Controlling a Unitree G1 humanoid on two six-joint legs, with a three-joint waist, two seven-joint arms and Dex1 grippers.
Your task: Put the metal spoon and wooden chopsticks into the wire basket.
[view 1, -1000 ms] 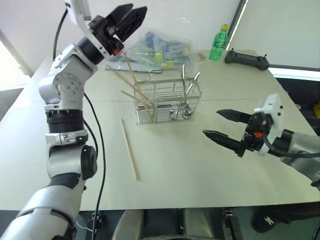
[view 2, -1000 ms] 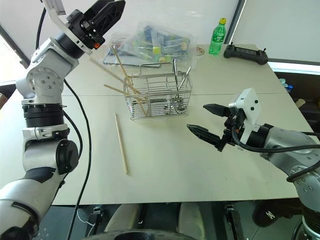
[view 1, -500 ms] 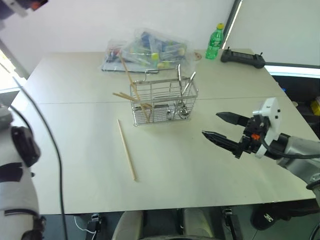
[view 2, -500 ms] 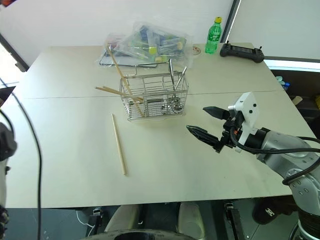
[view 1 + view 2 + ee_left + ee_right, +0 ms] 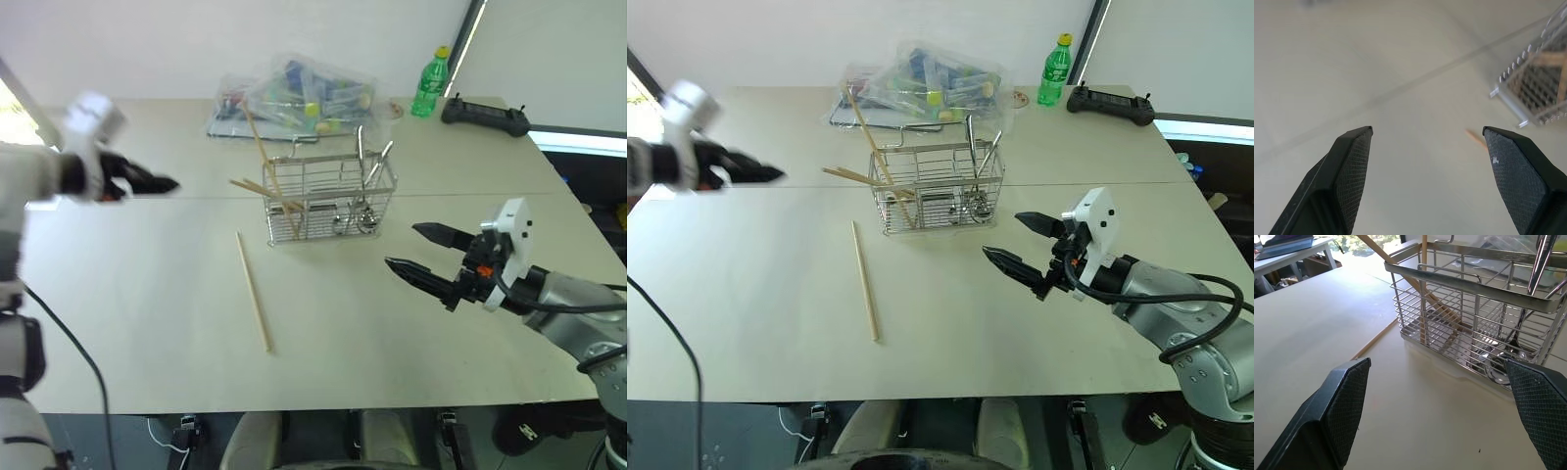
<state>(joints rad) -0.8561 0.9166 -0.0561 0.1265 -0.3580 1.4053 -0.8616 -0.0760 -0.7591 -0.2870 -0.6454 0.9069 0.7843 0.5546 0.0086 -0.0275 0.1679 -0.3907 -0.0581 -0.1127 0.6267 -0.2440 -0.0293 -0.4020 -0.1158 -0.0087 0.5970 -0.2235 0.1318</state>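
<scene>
Where the bench (image 5: 411, 323) carries things:
Wire basket (image 5: 328, 201): upright near the bench's middle, handle loop at its far side.
Basket contents: metal spoon (image 5: 364, 186) standing in the right end with other metal utensils, handles sticking up; wooden chopsticks (image 5: 266, 176) leaning in the left end, tips poking out over the left rim.
Loose chopstick (image 5: 252, 290): flat on the bench, just left of and nearer than the basket.
Plastic bag (image 5: 299, 96): behind the basket, full of colourful items.
Left pincer (image 5: 1427, 134): wide apart, empty, above bare bench left of the basket.
Right pincer (image 5: 409, 250): wide apart, empty, right of the basket, pointed at it.
</scene>
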